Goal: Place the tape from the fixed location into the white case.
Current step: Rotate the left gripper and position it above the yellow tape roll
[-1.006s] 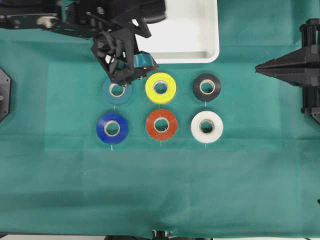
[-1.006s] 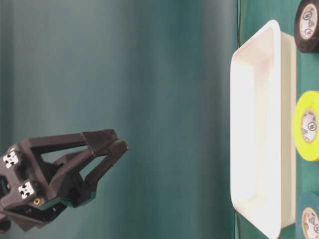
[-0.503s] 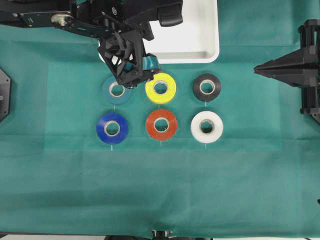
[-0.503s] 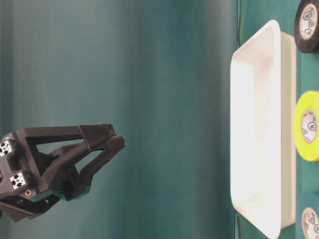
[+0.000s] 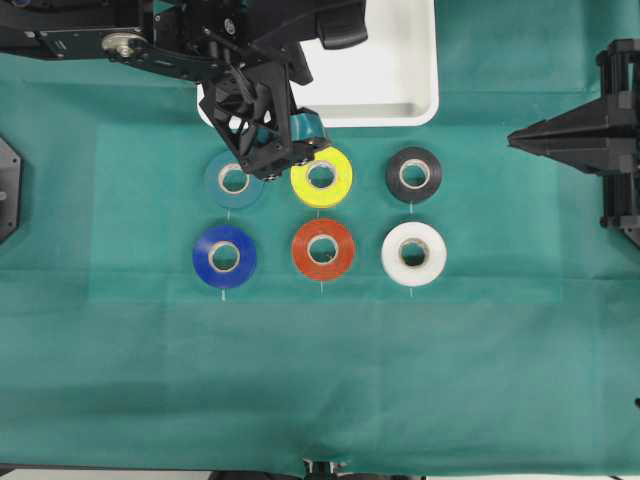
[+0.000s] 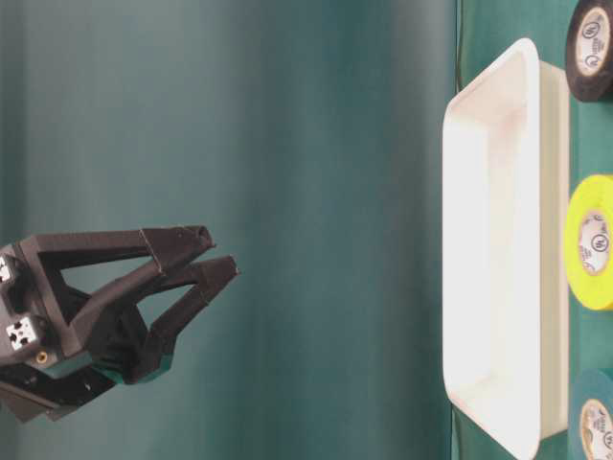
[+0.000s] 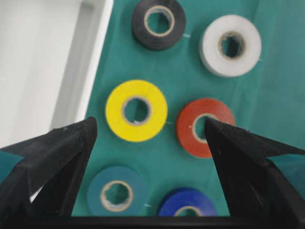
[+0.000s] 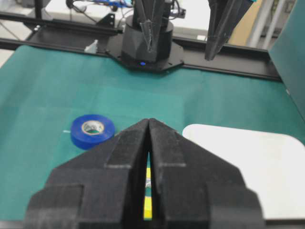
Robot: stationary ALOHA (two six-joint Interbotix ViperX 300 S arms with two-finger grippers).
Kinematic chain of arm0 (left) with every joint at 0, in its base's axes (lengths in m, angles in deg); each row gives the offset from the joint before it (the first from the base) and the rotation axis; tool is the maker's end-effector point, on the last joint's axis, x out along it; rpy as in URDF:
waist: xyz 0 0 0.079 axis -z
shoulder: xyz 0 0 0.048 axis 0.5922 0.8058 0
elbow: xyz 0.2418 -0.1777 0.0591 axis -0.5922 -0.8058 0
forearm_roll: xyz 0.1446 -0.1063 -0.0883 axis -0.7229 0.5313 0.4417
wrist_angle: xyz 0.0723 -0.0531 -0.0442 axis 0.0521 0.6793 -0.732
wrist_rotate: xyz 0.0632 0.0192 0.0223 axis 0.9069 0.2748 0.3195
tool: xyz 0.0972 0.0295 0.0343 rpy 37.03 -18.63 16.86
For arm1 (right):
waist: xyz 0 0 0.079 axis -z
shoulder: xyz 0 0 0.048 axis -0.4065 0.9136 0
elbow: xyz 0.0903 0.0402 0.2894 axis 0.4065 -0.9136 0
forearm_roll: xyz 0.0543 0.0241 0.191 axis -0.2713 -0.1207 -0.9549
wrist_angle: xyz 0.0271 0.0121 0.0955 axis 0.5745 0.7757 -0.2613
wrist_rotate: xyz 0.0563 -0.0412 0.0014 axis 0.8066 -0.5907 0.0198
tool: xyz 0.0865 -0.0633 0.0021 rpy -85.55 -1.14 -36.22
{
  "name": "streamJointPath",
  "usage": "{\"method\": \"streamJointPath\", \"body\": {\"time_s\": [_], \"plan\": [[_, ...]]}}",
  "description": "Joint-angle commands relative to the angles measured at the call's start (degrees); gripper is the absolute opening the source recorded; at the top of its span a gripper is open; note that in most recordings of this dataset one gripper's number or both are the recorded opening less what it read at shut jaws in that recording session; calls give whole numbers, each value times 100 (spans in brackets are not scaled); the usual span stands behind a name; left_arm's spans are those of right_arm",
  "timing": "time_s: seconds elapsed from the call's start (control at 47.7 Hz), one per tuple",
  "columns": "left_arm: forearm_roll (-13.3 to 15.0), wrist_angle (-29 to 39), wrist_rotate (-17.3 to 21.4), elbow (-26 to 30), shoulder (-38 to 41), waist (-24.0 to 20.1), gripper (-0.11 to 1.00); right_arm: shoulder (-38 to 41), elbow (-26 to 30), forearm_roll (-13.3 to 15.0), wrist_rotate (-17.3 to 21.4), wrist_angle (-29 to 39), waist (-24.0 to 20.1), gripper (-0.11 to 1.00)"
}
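The left tool (image 7: 150,131) is hanging released above the tape (image 7: 136,110), which is lying flat on the desk (image 5: 320,380) just beside the white case (image 5: 420,100) rim, with open cloth separating neighbouring rolls. The right tool (image 8: 149,125) is sitting clenched, well apart.

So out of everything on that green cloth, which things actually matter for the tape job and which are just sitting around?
For the job:
- yellow tape
- white case
- left gripper, open above the rolls

Just lying about:
- teal roll
- black roll
- blue roll
- orange-red roll
- white roll
- right gripper, shut, parked at the side
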Motion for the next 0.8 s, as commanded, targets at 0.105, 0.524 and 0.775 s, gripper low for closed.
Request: {"method": "streamJointPath", "body": {"time_s": [0.105,0.524,0.775], "plan": [[0,-26,-633,167,-53,9,98,35,176,-9,9,9,-18,0],[-9,-9,-1169,659,264,211,98,105,167,0,9,18,-18,0],[-9,44,-1222,624,299,202,98,114,176,0,18,18,-18,0]]}}
